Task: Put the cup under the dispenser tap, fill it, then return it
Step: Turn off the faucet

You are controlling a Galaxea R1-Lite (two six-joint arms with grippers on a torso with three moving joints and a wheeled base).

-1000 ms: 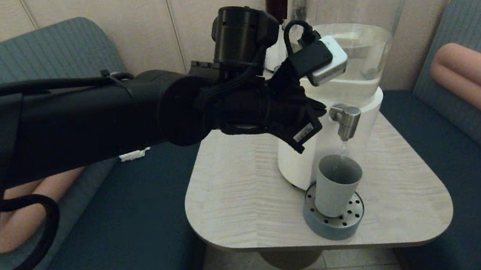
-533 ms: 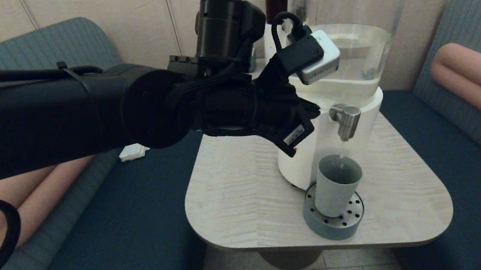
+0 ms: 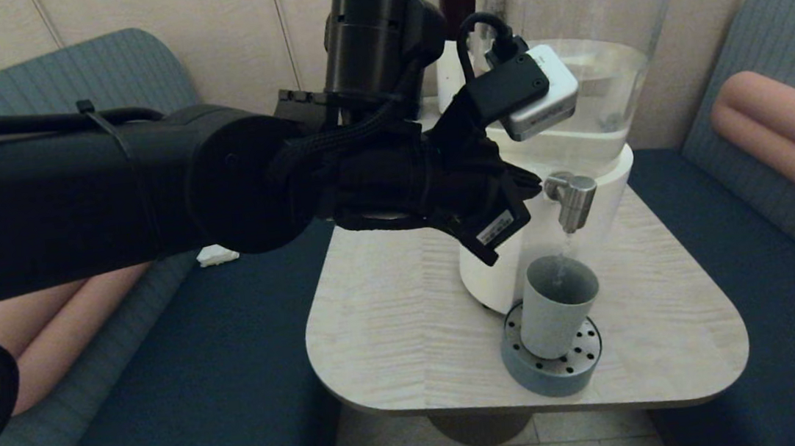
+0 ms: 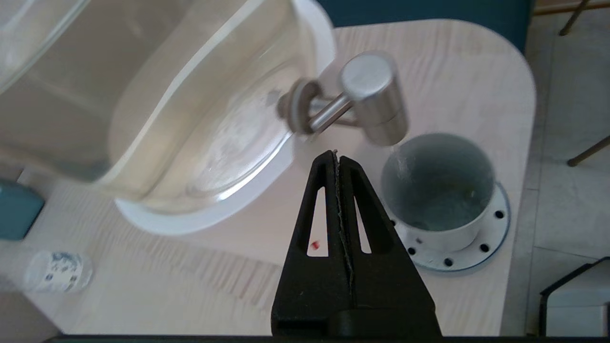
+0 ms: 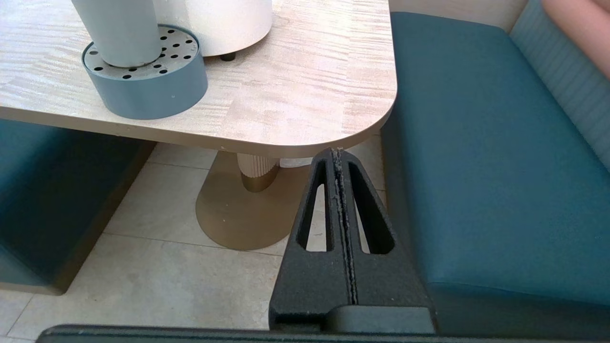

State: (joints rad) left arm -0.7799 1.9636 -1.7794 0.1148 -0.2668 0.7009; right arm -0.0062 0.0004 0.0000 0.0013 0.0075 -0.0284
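Note:
The grey-blue cup (image 3: pixel 556 306) (image 4: pixel 441 190) (image 5: pixel 119 31) stands upright on the round perforated tray (image 3: pixel 582 366) (image 4: pixel 495 233) (image 5: pixel 147 78), directly below the steel dispenser tap (image 3: pixel 571 199) (image 4: pixel 371 102). A thin stream of water falls from the nozzle into the cup. My left gripper (image 3: pixel 530 183) (image 4: pixel 336 153) is shut and empty, its tip just beside the tap, above the table. My right gripper (image 5: pixel 337 151) is shut and empty, parked low off the table's near right corner.
The big dispenser (image 3: pixel 575 86) with clear tank and white base stands on the pale wooden table (image 3: pixel 394 327). A narrower dispenser with dark liquid (image 3: pixel 457 2) is behind it. A small clear bottle (image 4: pixel 55 271) stands on the table. Teal benches flank the table.
My left gripper drew back slightly to the left from the tap, then came back towards it. Water keeps running into the cup. The cup has not moved.

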